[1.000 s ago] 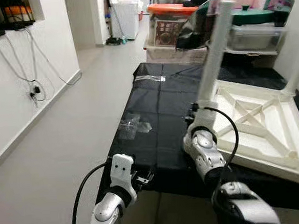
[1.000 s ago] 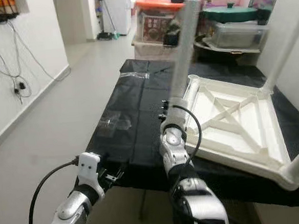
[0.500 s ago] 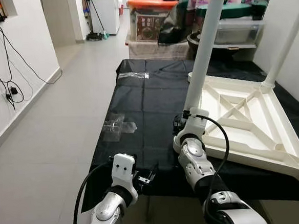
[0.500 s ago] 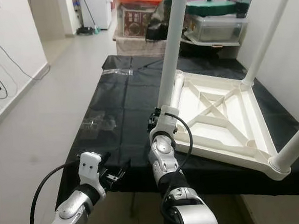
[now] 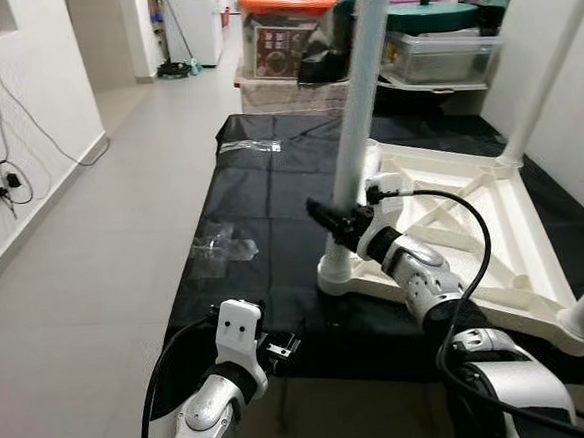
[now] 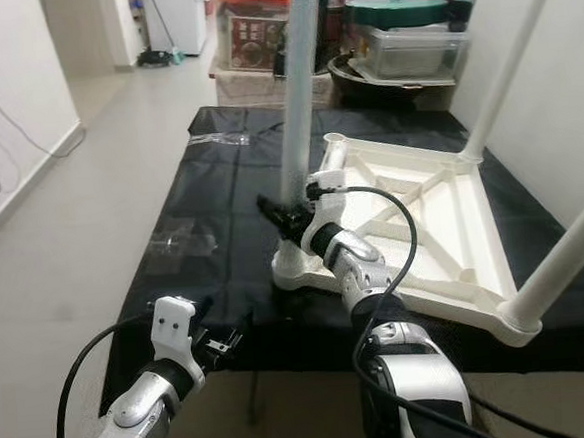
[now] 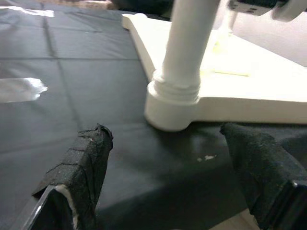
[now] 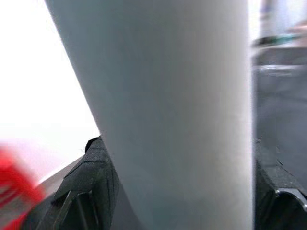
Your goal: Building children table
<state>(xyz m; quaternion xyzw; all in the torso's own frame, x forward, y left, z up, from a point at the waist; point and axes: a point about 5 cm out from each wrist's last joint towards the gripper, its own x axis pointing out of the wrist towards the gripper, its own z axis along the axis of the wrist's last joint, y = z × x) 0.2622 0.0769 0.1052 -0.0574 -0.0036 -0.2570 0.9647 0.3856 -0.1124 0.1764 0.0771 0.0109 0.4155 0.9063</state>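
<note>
The children's table [image 5: 494,235] lies upside down on the black-covered worktop [image 5: 273,230] in front of me, its white ribbed underside facing up and its legs pointing at the ceiling. Nearest to me, my left end effector [image 5: 279,348] hovers low at the near edge of the worktop, its two black fingers [image 7: 79,163] spread apart with nothing between them; in the left wrist view they frame the socket at the table's near corner, a little way off from it and not touching. Just beyond, my right end effector [image 5: 334,220] is open around the near leg [image 5: 357,104], low on the shaft just above where it enters the corner socket [image 5: 338,274]; in the right wrist view the white tube sits between my two fingers [image 8: 96,177], which stand open around it. That leg stands upright. On the worktop to the left of the table lies a crumpled piece of clear plastic wrap [image 5: 222,249], and a second clear strip [image 5: 249,147] lies near the far edge. Two more legs rise on the table's right side, one at the near corner [image 6: 566,260] and one at the far corner [image 6: 507,69]. Beyond the worktop stand storage boxes, one with an orange lid [image 5: 282,1], and a green pot lid [image 5: 436,12].
</note>
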